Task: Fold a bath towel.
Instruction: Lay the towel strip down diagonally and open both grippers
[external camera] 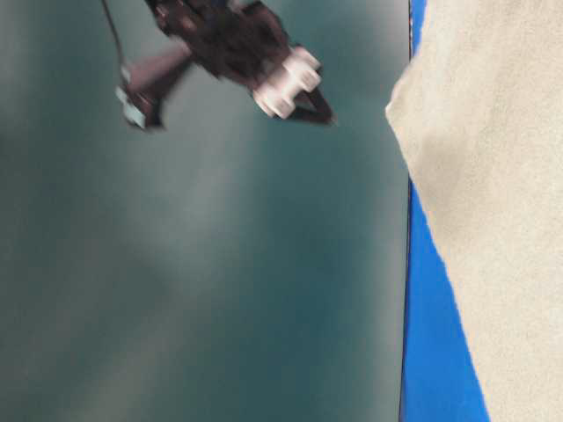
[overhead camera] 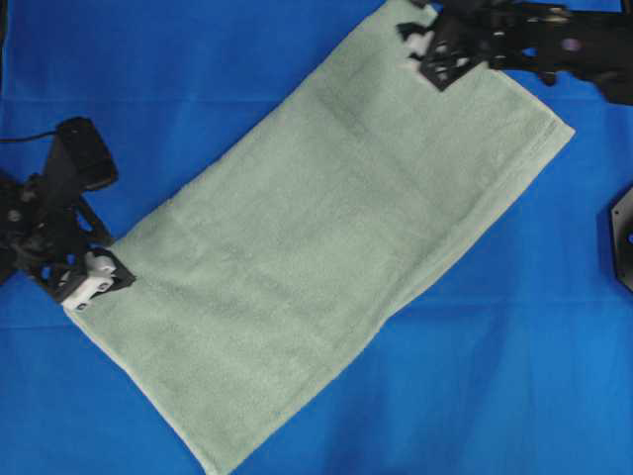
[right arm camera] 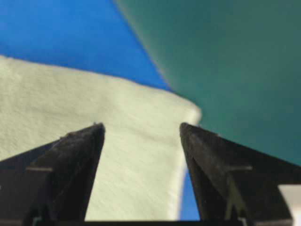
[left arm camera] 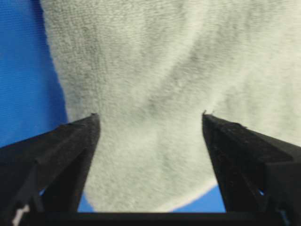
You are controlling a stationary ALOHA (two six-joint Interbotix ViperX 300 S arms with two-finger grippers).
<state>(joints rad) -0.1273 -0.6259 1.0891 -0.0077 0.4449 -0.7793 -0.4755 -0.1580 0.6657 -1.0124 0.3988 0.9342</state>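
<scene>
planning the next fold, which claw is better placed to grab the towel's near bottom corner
Left, probably. The left claw hovers open at the bath towel's left corner, next along that edge. The right claw sits open at the far top corner, across the whole towel.

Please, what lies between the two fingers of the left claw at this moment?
Only the bath towel, lying below open fingers, unheld; the left wrist view shows it.

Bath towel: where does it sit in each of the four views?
Overhead: bath towel lies diagonally across the middle, lower left to upper right.
Table-level: right edge, top to bottom.
Left wrist: fills most of the picture, between the claw's fingers.
Right wrist: left and centre, one corner showing.
Shared landmark: blue table cover.
</scene>
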